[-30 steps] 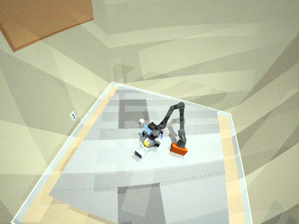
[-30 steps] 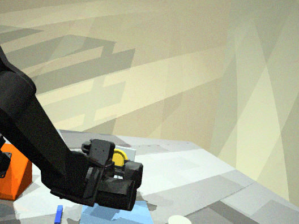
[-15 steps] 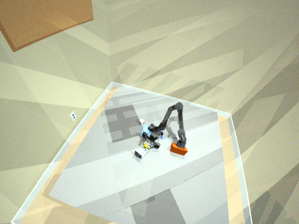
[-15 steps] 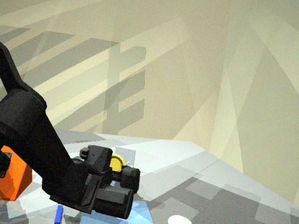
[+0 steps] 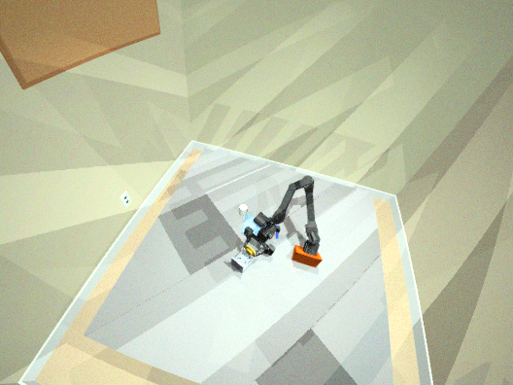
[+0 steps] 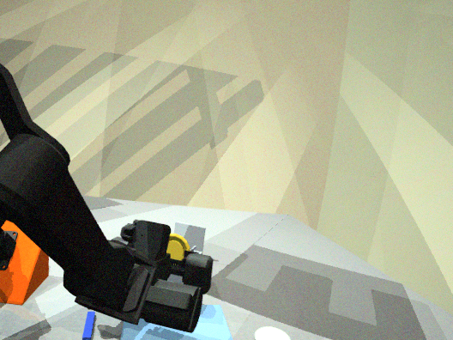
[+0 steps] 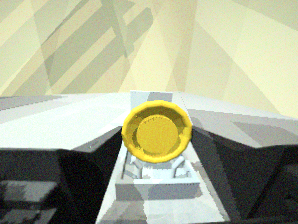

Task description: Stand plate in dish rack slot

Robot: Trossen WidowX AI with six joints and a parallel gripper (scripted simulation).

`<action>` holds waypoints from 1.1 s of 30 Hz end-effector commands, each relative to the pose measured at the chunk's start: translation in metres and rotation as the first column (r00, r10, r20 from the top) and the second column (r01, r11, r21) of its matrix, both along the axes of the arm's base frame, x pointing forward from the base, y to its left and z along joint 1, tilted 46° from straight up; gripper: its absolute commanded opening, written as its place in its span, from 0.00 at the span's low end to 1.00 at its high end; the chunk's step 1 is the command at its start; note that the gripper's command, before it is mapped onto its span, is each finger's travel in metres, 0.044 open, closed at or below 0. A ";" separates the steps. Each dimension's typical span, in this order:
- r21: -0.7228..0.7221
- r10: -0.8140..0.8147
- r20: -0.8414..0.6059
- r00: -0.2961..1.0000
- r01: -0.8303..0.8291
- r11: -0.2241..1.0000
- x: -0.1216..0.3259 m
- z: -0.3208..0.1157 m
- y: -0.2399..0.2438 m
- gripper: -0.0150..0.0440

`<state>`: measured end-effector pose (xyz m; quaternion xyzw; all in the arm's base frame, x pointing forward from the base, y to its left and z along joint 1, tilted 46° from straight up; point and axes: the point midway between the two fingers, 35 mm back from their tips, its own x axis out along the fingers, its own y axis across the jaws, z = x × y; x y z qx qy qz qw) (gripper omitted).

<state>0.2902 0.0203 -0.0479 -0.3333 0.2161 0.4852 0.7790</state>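
Observation:
The yellow plate (image 5: 250, 250) (image 6: 178, 247) (image 7: 157, 134) is upright, its round face toward the wrist camera. My gripper (image 5: 254, 248) (image 6: 178, 255) (image 7: 156, 129) is shut on it, one finger at each side of the rim. The pale grey dish rack (image 5: 241, 262) (image 6: 190, 232) (image 7: 157, 191) lies just beyond the fingers. In the wrist view the plate's lower edge overlaps the rack's inside, with light rails showing below it left and right. The plate hides the middle of the rack, and I cannot tell whether its lower edge is between the rails or above them.
A light blue block (image 5: 250, 225) (image 6: 216, 322) is beneath the wrist. A white round object (image 5: 243, 209) (image 6: 272, 334) stands beyond it. A small blue bar (image 5: 277, 231) (image 6: 88, 325) lies between the wrist and the arm's orange base (image 5: 306, 258) (image 6: 21, 275).

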 end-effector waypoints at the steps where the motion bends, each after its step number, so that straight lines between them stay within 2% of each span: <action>1: 0.000 0.000 0.000 1.000 0.000 1.000 0.000 0.000 0.000 0.74; 5: 0.000 0.000 0.000 1.000 0.000 1.000 0.000 0.000 0.000 0.92; 6: 0.000 0.000 0.000 1.000 0.000 1.000 0.000 0.000 0.000 0.93; 12: -0.001 0.001 -0.006 1.000 -0.001 1.000 0.003 0.006 0.006 0.93; 20: 0.019 -0.009 -0.039 0.999 0.010 1.000 0.008 0.080 0.082 0.93; 27: 0.016 -0.020 -0.059 0.998 0.021 1.000 0.010 0.080 0.086 0.93; 33: -0.028 -0.101 -0.184 0.978 0.098 0.995 0.007 0.079 0.096 0.93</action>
